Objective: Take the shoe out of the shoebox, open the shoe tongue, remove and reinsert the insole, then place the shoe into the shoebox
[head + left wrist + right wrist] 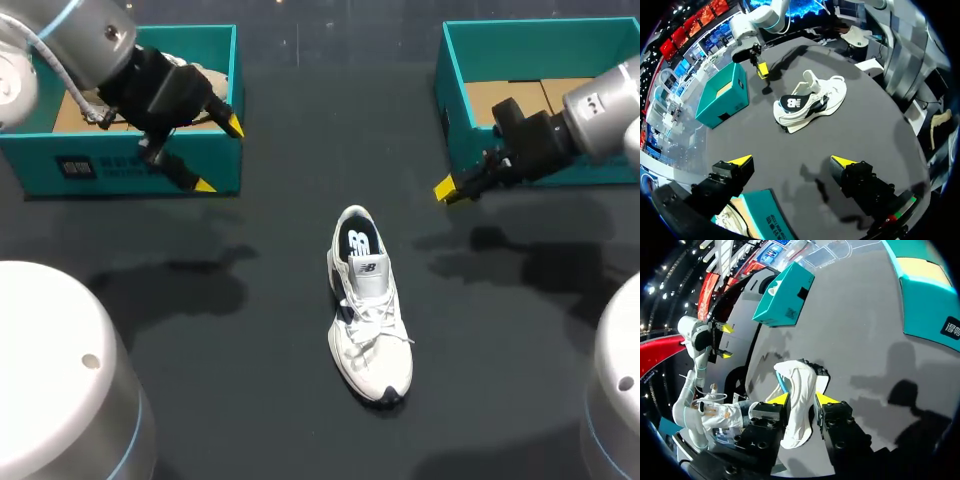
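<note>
Black tabletop (480, 380): shoe (368, 300) upright in the middle, insole apparently seated, likely ready for boxing. Left gripper (218, 154) gapes wide, empty, far-left of the shoe. Right gripper (447, 188) is slightly parted, empty, far-right of the shoe by the empty shoebox (452, 120). Both are well apart from the shoe, moving.

Shoe (368, 300) white, white laces (375, 325), navy trim at heel and toe; insole (359, 243) navy with white logo. Left shoebox (130, 170) and right shoebox (455, 100) teal, tan cardboard inside. Table (250, 380) flat black. Left gripper (218, 155) and right gripper (447, 188) black, yellow tips.
</note>
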Robot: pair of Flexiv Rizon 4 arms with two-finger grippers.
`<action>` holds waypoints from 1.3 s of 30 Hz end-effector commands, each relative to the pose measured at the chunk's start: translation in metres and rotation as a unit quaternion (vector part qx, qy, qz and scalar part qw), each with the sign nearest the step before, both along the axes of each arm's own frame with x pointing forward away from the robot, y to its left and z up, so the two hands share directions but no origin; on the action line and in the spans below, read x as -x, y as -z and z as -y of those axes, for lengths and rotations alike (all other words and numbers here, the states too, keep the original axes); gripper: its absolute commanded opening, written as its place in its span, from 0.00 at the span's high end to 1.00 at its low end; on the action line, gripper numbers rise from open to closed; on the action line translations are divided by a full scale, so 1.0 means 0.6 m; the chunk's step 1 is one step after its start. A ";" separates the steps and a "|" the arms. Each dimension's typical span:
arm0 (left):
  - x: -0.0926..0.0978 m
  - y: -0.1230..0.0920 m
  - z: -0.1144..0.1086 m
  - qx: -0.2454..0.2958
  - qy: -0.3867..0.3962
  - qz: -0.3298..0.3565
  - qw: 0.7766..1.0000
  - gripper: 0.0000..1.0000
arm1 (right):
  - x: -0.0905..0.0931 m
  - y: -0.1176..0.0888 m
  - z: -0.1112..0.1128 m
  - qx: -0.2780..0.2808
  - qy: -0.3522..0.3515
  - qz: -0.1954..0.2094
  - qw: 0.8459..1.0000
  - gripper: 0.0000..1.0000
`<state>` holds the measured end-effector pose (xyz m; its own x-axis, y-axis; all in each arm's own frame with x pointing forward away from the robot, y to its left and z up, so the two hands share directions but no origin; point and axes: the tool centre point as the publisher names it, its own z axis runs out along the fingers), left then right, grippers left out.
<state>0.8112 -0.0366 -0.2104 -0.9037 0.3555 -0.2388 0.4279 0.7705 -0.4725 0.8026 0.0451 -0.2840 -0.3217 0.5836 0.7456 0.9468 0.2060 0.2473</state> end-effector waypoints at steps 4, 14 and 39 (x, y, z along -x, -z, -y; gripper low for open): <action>-0.010 -0.034 -0.046 -0.004 0.012 -0.010 1.000 0.00 | -0.002 -0.027 0.018 0.089 0.006 -0.049 0.995 0.73; -0.027 -0.046 -0.065 -0.001 0.024 -0.026 0.999 0.00 | 0.017 -0.047 -0.006 0.272 0.072 -0.070 0.957 1.00; -0.027 -0.046 -0.065 -0.001 0.024 -0.026 0.999 0.00 | 0.058 -0.061 -0.164 0.451 0.116 -0.049 0.884 1.00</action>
<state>0.8269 0.0028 -0.1827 -0.8972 0.3973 -0.1928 0.4385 0.7506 -0.4943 0.7685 0.1079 -0.2473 -0.0488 0.9657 0.2549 0.9986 0.0518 -0.0050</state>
